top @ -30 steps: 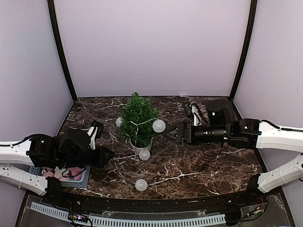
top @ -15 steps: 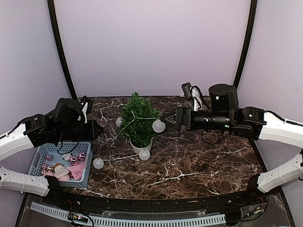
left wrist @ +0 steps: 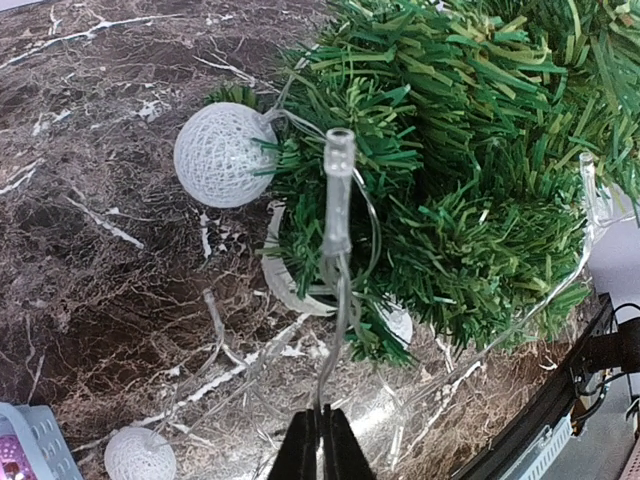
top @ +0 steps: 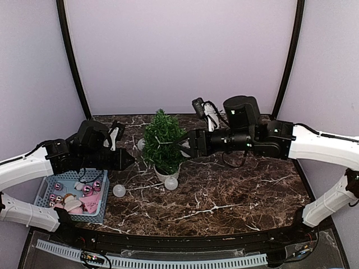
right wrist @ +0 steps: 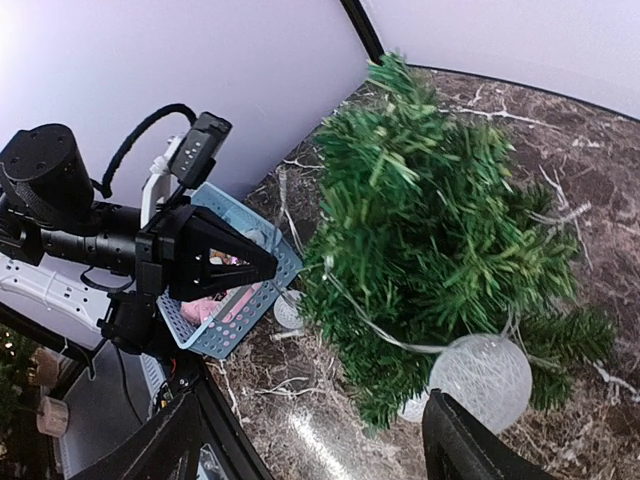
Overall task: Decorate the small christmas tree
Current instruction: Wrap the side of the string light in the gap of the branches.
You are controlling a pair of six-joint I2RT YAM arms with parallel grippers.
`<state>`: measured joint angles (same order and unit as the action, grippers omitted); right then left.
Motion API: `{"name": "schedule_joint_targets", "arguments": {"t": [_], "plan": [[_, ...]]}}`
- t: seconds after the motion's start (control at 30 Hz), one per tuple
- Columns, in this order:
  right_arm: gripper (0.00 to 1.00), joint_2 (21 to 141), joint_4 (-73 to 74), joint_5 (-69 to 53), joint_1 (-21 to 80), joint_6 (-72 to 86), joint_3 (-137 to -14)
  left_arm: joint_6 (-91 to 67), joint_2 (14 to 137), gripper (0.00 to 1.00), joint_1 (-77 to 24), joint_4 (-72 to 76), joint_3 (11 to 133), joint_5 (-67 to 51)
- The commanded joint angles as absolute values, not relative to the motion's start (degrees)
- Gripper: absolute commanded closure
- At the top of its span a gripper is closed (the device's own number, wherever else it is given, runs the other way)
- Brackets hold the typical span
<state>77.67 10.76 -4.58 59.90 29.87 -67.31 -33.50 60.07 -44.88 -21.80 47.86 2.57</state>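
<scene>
- My left gripper [left wrist: 320, 432] is clenched on the light string [left wrist: 338, 190], bottom centre of its wrist view.
- My right gripper [top: 182, 144] is spread wide, with a white ball [right wrist: 480, 375] just beside it.
- The small christmas tree [top: 162, 137] stands mid-frame on the table [top: 235, 190].

Small christmas tree [top: 162, 140] stands mid-table [top: 235, 190], toward the back. Basket [top: 84, 215] sits at the near left, baubles [top: 56, 197] in it. One ball [top: 119, 190] lies just right of the basket, another ball [top: 171, 183] just before the pot [top: 162, 175]. Left end effector [top: 130, 161] is left of the tree, right end effector [top: 182, 144] right of it.

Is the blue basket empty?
No, the blue basket holds shiny pink balls and other small bits.
</scene>
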Motion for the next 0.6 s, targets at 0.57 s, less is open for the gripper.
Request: {"name": "schedule_joint_targets", "arguments": {"t": [0.57], "plan": [[0.14, 89.94, 15.43, 4.2, 58.65, 20.1, -90.82, -18.59, 64.08, 1.0, -38.36, -22.15, 60.51, 5.87]]}}
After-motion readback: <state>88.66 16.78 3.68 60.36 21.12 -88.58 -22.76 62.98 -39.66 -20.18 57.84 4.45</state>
